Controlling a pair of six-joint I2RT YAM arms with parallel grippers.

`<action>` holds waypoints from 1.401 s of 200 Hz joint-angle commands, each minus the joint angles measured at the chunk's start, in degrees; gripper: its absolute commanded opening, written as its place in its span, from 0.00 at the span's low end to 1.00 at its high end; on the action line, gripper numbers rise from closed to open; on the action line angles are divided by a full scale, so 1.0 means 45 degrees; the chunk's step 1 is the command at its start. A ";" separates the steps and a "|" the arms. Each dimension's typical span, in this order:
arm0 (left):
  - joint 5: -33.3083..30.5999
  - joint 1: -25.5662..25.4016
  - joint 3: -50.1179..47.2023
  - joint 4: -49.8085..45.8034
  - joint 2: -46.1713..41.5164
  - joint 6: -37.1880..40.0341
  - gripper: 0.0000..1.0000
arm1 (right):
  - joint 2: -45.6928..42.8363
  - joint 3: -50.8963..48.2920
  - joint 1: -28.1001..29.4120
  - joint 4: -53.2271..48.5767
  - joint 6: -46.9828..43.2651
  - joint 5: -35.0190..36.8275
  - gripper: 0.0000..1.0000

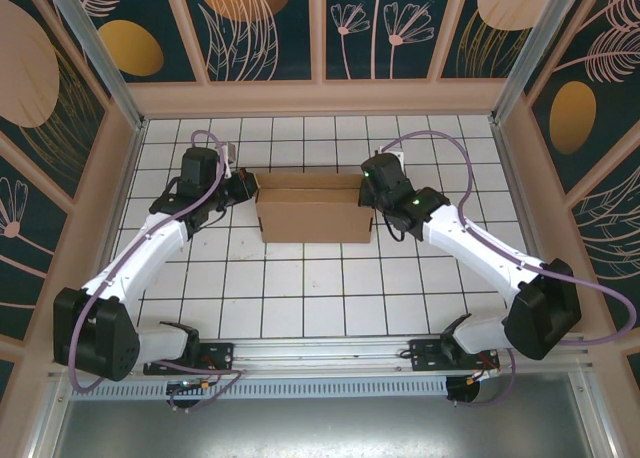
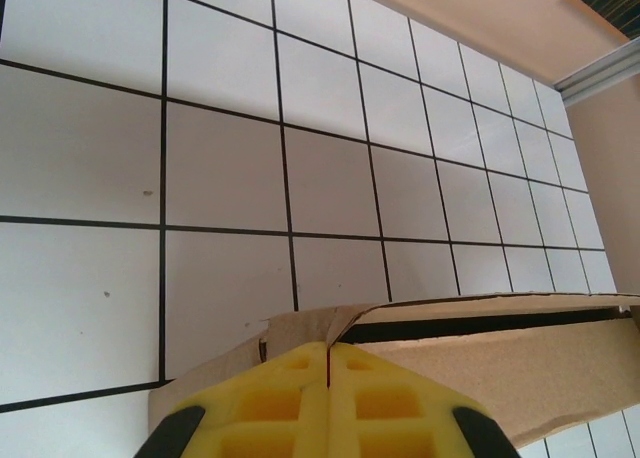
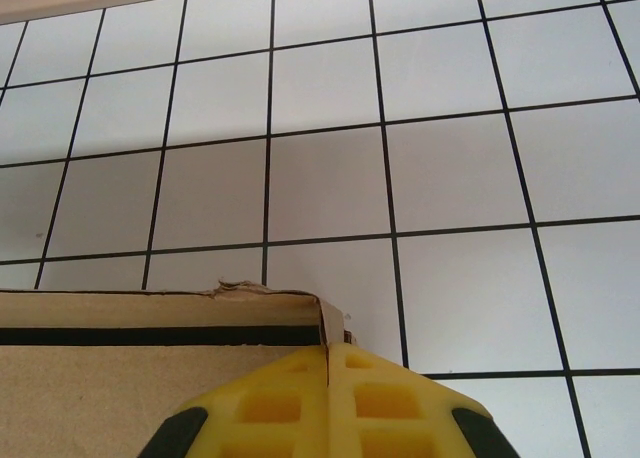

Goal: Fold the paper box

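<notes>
The paper box [image 1: 315,218] is plain brown cardboard, standing partly formed on the tiled table, open at the top, with a long front wall facing the arms. My left gripper [image 1: 250,188] is at its left end and my right gripper [image 1: 372,193] at its right end. In the left wrist view the yellow fingers [image 2: 290,398] are shut on a thin cardboard end wall of the box [image 2: 500,368]. The right wrist view shows the same: the gripper [image 3: 328,363] pinches the box's [image 3: 150,378] end wall at the corner. A dark slit runs between the box's long walls.
The white tiled table [image 1: 320,298] is fenced by dark patterned walls in beige frames [image 1: 110,198] on three sides. A metal rail [image 1: 320,356] carrying the arm bases runs along the near edge. Bare tiles lie between the box and the bases, and behind the box.
</notes>
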 commanded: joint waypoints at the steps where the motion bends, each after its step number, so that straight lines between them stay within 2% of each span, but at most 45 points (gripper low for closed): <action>1: -0.0017 -0.0018 -0.0839 -0.0678 -0.0191 -0.0290 0.00 | -0.0613 -0.0270 0.0096 0.0777 0.0094 0.0768 0.00; 47: 0.0493 -0.0028 -0.1739 0.0147 -0.0588 -0.1096 0.00 | -0.0699 -0.0613 0.0188 0.1090 0.0137 0.0900 0.00; 90: 0.0801 -0.0017 -0.1241 0.0247 -0.0571 -0.1629 0.00 | -0.0766 -0.0784 0.0246 0.1118 0.0262 0.0892 0.00; 182: 0.1057 -0.0035 -0.0967 -0.0070 -0.0513 -0.1636 0.00 | -0.0893 -0.1003 0.0244 0.1350 0.0146 0.0951 0.00; 280: 0.1406 -0.0022 -0.1594 0.0689 -0.0645 -0.2112 0.00 | -0.1289 -0.1642 0.0248 0.1901 0.0191 0.0681 0.00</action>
